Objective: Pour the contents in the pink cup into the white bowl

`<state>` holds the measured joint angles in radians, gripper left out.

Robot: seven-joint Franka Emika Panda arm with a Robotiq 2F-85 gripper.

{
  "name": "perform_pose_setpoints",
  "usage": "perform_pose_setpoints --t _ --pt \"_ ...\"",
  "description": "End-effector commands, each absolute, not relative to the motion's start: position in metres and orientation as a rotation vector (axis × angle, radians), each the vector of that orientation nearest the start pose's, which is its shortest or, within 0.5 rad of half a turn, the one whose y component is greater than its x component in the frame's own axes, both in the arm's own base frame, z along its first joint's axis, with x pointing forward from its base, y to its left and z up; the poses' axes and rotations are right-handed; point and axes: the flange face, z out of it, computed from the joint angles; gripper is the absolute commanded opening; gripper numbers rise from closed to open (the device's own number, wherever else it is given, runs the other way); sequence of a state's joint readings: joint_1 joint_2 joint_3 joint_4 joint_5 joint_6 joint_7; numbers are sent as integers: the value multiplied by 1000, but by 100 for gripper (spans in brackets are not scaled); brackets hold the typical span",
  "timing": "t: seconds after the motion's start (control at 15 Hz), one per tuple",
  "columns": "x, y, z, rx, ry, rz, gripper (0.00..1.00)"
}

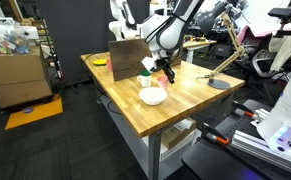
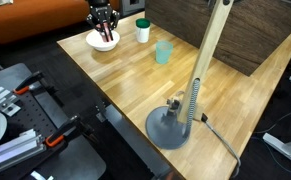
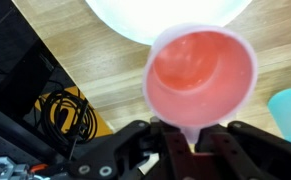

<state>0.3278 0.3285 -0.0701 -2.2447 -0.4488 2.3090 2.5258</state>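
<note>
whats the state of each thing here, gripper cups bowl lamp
gripper: shut on the pink cup's wall
pink cup: held beside the bowl, mouth facing the wrist camera, contents unclear
white bowl: upright on the table, contents unclear
green cup: upright, free
light blue cup: upright, free
lamp: standing on its base

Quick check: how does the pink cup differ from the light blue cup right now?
The pink cup is clamped in the end effector, off the table; the light blue cup stands free and upright on it. The pink cup hangs beside the white bowl; the light blue cup sits apart from the bowl. One is pink, the other pale blue. Both are small, plain, handleless cups.
</note>
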Motion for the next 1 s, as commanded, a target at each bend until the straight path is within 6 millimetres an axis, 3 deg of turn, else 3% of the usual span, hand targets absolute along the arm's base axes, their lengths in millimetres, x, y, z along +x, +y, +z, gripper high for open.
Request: perform_pose_setpoints --t 0.0,0.2,0.67,0.73,0.93 --pt "512 135 205 -2078 2835 -619 4" --pt "521 137 206 -2177 2841 -742 4" --pt "544 163 187 -2343 2748 -787 4" --pt "538 161 188 -2283 2762 -758 15" --pt "542 164 183 -2308 2755 -758 15"
